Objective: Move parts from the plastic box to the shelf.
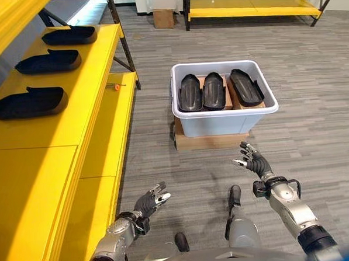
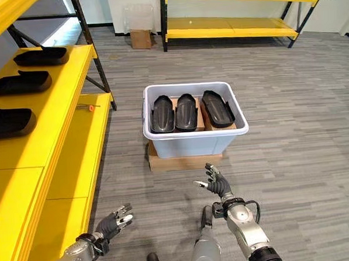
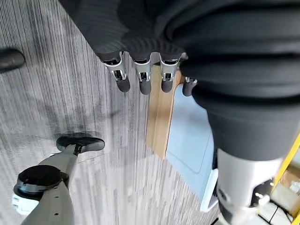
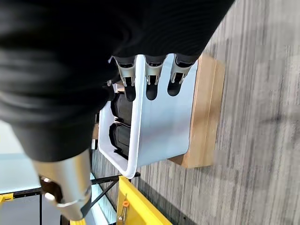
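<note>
A pale blue plastic box (image 1: 224,119) stands on a flat cardboard base (image 1: 210,141) on the floor ahead. Three black curved parts (image 1: 213,91) lie side by side in it. Three more black parts (image 1: 28,103) rest on the yellow shelf (image 1: 52,143) at the left. My right hand (image 1: 253,161) hangs open and empty just short of the box's front wall. Low over the floor beside the shelf, my left hand (image 1: 150,202) is open and empty too. Past the fingers (image 4: 148,84) in the right wrist view I see the box (image 4: 159,122).
A lower yellow shelf board (image 1: 106,169) runs along the floor at the left, with a small orange-tipped item (image 1: 118,86) on it. Another yellow rack (image 1: 250,6) and a cardboard carton (image 1: 163,17) stand at the far wall. Grey carpet surrounds the box.
</note>
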Robot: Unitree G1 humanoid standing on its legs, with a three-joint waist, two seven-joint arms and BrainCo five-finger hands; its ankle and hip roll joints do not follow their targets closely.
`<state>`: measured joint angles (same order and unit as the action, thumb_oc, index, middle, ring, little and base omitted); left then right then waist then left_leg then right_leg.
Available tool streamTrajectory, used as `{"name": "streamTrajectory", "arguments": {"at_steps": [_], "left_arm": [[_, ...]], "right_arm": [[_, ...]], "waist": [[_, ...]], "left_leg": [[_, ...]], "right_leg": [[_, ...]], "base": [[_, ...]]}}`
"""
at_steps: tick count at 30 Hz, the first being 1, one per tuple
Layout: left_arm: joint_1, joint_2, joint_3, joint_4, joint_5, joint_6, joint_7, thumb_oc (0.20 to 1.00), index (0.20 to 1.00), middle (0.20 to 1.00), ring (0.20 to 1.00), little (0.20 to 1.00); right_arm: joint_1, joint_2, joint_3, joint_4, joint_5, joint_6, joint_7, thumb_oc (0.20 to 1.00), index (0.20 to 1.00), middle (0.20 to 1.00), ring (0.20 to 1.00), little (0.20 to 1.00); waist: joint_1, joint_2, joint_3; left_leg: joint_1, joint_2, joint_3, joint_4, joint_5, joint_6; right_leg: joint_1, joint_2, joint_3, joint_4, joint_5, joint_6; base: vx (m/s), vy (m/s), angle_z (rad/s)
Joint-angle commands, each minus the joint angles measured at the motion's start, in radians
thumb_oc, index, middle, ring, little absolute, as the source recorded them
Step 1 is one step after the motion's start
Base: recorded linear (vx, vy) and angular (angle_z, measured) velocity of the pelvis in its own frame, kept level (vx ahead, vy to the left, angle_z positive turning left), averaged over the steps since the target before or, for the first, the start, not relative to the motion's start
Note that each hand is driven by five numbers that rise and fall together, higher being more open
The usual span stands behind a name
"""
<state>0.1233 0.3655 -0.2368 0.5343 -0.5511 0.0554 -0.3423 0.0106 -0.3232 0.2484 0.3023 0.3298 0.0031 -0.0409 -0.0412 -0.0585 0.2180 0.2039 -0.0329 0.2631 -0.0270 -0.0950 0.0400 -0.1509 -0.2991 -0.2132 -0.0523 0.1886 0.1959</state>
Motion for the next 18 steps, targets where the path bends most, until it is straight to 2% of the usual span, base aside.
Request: {"name": "streamTrajectory", "arguments": {"at_steps": [1, 2, 4, 5, 6, 12, 13, 14, 15, 16, 18], "left_arm": [[-0.013, 0.020, -0.020, -0.078, 0.014, -0.025, -0.005, 1.000, 1.000, 1.000, 1.000, 1.000], [-0.014, 0.010, -0.016, -0.077, -0.084, -0.010, -0.002, 1.000, 1.000, 1.000, 1.000, 1.000], [-0.010, -0.001, -0.003, -0.089, -0.126, -0.006, 0.004, 1.000, 1.000, 1.000, 1.000, 1.000], [0.000, -0.015, 0.013, -0.100, -0.130, -0.012, 0.001, 1.000, 1.000, 1.000, 1.000, 1.000], [0.007, -0.025, 0.023, -0.092, -0.127, -0.020, -0.006, 1.000, 1.000, 1.000, 1.000, 1.000], [0.003, -0.054, 0.046, -0.069, -0.129, -0.019, -0.029, 1.000, 1.000, 1.000, 1.000, 1.000], [0.003, -0.054, 0.046, -0.069, -0.129, -0.020, -0.030, 1.000, 1.000, 1.000, 1.000, 1.000], [-0.006, -0.067, 0.057, -0.039, -0.164, -0.037, -0.031, 1.000, 1.000, 1.000, 1.000, 1.000], [-0.014, -0.073, 0.072, -0.030, -0.182, -0.051, -0.025, 1.000, 1.000, 1.000, 1.000, 1.000], [-0.022, -0.073, 0.085, -0.029, -0.176, -0.056, -0.024, 1.000, 1.000, 1.000, 1.000, 1.000], [-0.032, -0.069, 0.098, -0.040, -0.161, -0.068, -0.017, 1.000, 1.000, 1.000, 1.000, 1.000]], "right_arm": [[-0.062, -0.038, -0.039, -0.033, 0.001, -0.055, -0.015, 1.000, 1.000, 1.000, 1.000, 1.000], [-0.069, -0.052, -0.042, -0.026, -0.002, -0.052, -0.021, 1.000, 1.000, 1.000, 1.000, 1.000], [-0.072, -0.063, -0.043, -0.022, -0.039, -0.042, -0.036, 1.000, 1.000, 1.000, 1.000, 1.000], [-0.077, -0.073, -0.046, -0.005, -0.026, -0.023, -0.040, 1.000, 1.000, 1.000, 1.000, 1.000], [-0.077, -0.088, -0.056, 0.030, -0.027, -0.031, -0.040, 1.000, 1.000, 1.000, 1.000, 1.000], [-0.066, -0.125, -0.083, 0.079, -0.037, -0.040, -0.044, 1.000, 1.000, 1.000, 1.000, 1.000], [-0.066, -0.125, -0.083, 0.080, -0.037, -0.040, -0.044, 1.000, 1.000, 1.000, 1.000, 1.000], [-0.060, -0.136, -0.092, 0.099, -0.027, -0.053, -0.034, 1.000, 1.000, 1.000, 1.000, 1.000], [-0.053, -0.131, -0.095, 0.099, -0.030, -0.062, -0.033, 1.000, 1.000, 1.000, 1.000, 1.000], [-0.047, -0.125, -0.095, 0.098, -0.026, -0.064, -0.040, 1.000, 1.000, 1.000, 1.000, 1.000], [-0.041, -0.120, -0.105, 0.106, -0.031, -0.079, -0.032, 1.000, 1.000, 1.000, 1.000, 1.000]], "waist": [[0.017, -0.001, 0.004], [0.016, -0.004, -0.005], [0.013, -0.006, -0.012], [0.014, -0.007, -0.023], [0.014, -0.007, -0.031], [0.018, -0.003, -0.046], [0.017, -0.002, -0.046], [0.010, 0.006, -0.047], [0.008, 0.010, -0.041], [0.009, 0.010, -0.036], [0.012, 0.013, -0.023]], "left_leg": [[-0.043, 0.084, 0.028, 0.100, -0.047, -0.031], [-0.039, 0.098, 0.041, 0.116, -0.049, -0.040], [-0.032, 0.111, 0.048, 0.126, -0.055, -0.047], [-0.024, 0.130, 0.061, 0.147, -0.062, -0.056], [-0.023, 0.155, 0.071, 0.192, -0.070, -0.069], [-0.088, 0.224, 0.087, 0.399, 0.026, -0.118], [-0.089, 0.225, 0.087, 0.400, 0.026, -0.119], [-0.123, 0.293, 0.128, 0.538, 0.086, -0.163], [-0.158, 0.314, 0.119, 0.603, 0.096, -0.173], [-0.182, 0.319, 0.113, 0.631, 0.103, -0.174], [-0.209, 0.291, 0.098, 0.603, 0.078, -0.156]], "right_leg": [[0.040, 0.026, -0.022, 0.078, 0.012, 0.018], [0.052, 0.033, -0.037, 0.096, -0.010, 0.004], [0.059, 0.042, -0.044, 0.107, -0.032, -0.009], [0.070, 0.056, -0.060, 0.122, -0.061, -0.034], [0.088, 0.081, -0.073, 0.133, -0.095, -0.063], [0.137, 0.160, -0.102, 0.112, -0.163, -0.143], [0.137, 0.161, -0.103, 0.112, -0.163, -0.144], [0.170, 0.194, -0.127, 0.101, -0.206, -0.171], [0.180, 0.206, -0.129, 0.108, -0.225, -0.183], [0.188, 0.210, -0.127, 0.110, -0.234, -0.190], [0.191, 0.211, -0.116, 0.121, -0.240, -0.185]], "base": [[0.36, -0.258, 0.32], [0.34, -0.225, 0.09], [0.32, -0.210, -0.04], [0.49, -0.362, -0.15], [0.48, -0.392, -0.18], [0.22, -0.244, -0.08], [0.32, -0.323, -0.07], [0.34, -0.321, -0.01], [0.40, -0.370, 0.13], [0.19, -0.154, 0.37], [0.14, -0.024, 0.21]]}}
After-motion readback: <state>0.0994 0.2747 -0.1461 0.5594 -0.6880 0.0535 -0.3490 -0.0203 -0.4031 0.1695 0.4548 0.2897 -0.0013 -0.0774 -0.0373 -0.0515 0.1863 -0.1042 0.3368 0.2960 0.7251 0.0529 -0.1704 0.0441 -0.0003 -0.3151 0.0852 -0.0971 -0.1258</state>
